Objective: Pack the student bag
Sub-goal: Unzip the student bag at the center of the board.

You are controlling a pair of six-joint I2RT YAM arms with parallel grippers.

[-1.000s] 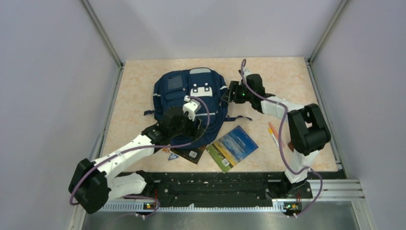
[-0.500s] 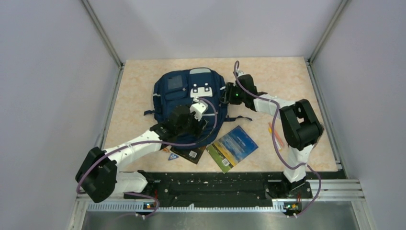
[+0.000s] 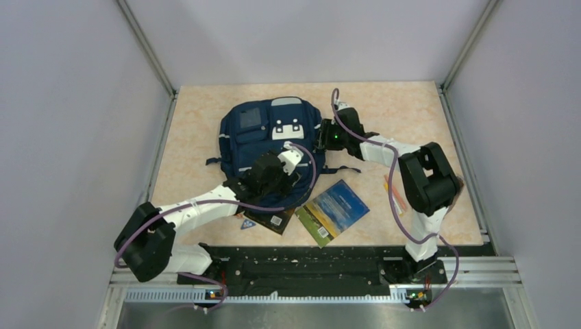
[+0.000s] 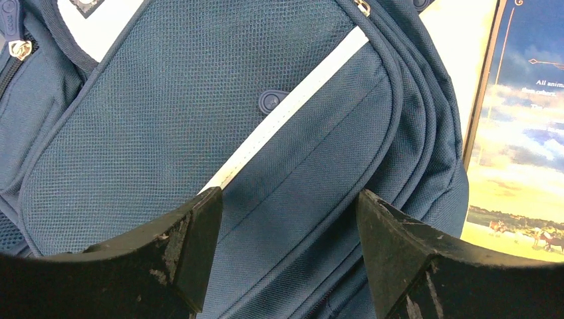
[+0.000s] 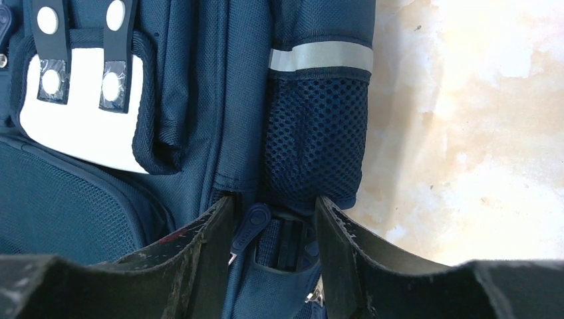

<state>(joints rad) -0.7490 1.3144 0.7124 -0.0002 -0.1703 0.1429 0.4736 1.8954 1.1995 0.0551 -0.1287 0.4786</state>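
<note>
Pale grey walls (image 3: pixel 68 137) with metal corner posts closed in a table (image 3: pixel 199 123) topped in mottled peach, stone-like laminate. The bag (image 3: pixel 253 133) lay flat at mid-table, toward the left and back, front upward: navy woven fabric, rounded in outline, with open-weave mesh panels and curved zip seams. The left gripper (image 4: pixel 287 199) hung over the bag's near front pocket, its scuffed black fingers (image 4: pixel 193 246) spread wide and released, nothing between them. A thin pale stripe (image 4: pixel 286 116) ran slantwise across that pocket. Near the bag's front edge a dark book (image 3: pixel 270 221) lay partly under the left arm. Just right of it a glossy book (image 3: pixel 336 209) lay flat, its cover sky blue and green. At the bag's right side the right gripper (image 5: pixel 276 203) stood with fingers parted, not clenched, a rubbery zip pull (image 5: pixel 251 226) between them. Beyond it were a coarse mesh pocket (image 5: pixel 316 139) and a smooth white patch (image 5: pixel 80 133). Slim pens (image 3: pixel 392 192) lay further right.
</note>
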